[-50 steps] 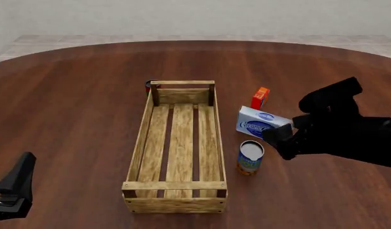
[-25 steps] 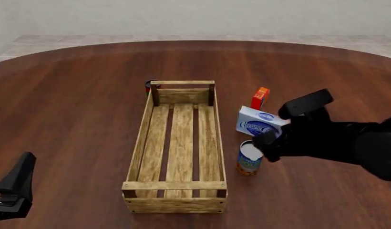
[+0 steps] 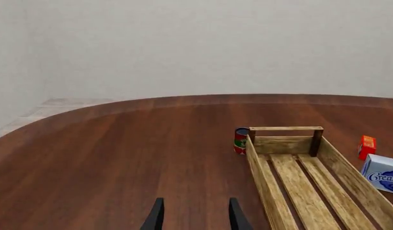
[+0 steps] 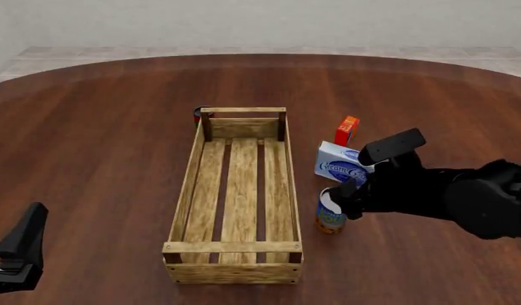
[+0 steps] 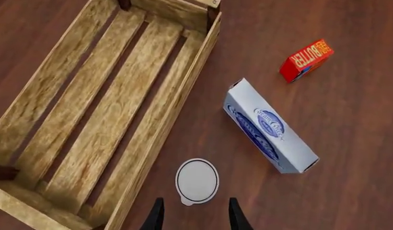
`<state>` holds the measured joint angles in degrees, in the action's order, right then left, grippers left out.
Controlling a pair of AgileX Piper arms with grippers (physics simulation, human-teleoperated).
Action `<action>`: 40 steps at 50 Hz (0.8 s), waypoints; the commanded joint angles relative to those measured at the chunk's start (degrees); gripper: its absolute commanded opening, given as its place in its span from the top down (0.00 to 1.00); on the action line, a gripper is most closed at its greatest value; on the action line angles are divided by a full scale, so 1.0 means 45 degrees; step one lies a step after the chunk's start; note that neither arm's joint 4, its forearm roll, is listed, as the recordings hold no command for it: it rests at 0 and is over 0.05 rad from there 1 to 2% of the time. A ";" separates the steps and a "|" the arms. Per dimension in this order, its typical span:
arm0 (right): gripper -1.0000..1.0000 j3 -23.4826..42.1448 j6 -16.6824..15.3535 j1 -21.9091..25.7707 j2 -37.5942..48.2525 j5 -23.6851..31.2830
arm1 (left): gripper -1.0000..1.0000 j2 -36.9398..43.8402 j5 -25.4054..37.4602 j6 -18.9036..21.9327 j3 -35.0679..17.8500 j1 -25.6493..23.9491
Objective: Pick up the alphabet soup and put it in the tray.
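Note:
The alphabet soup can point(image 4: 330, 218) stands upright on the table just right of the tray point(image 4: 189, 184), near its front end. In the right wrist view I look down on its silvery-white top point(image 5: 197, 180), which lies just ahead of my open right gripper point(image 5: 195, 218), between the lines of the two fingers. In the front view the right gripper point(image 4: 344, 201) hovers over the can and hides part of its top. My left gripper point(image 3: 193, 218) is open and empty, far off at the front left point(image 4: 20, 251). The tray point(image 5: 153, 136) holds nothing.
A blue-and-white cream cheese box point(image 4: 344, 163) lies just behind the can, and an orange butter box point(image 4: 347, 130) stands behind that. A red can with a dark top point(image 4: 197, 114) stands at the tray's far left corner; it also shows in the left wrist view point(image 3: 240, 140).
My right arm has moved left and down from beside the cream cheese box to just above the soup can. The left arm and all objects have not moved.

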<state>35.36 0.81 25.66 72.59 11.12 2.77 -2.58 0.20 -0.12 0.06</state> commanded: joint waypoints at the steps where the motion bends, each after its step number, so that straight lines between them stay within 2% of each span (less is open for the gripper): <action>1: 0.00 -0.0137 0.0051 0.0008 0.0962 -0.0773 | 0.00 -0.0050 0.0050 -0.0001 -0.0003 -0.0010; 40: 0.00 -0.0149 0.0167 -0.0096 0.2740 -0.1786 | 0.00 -0.0050 0.0050 -0.0003 -0.0003 -0.0010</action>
<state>34.62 1.68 25.37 82.27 4.76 2.77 -2.58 0.21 -0.12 0.06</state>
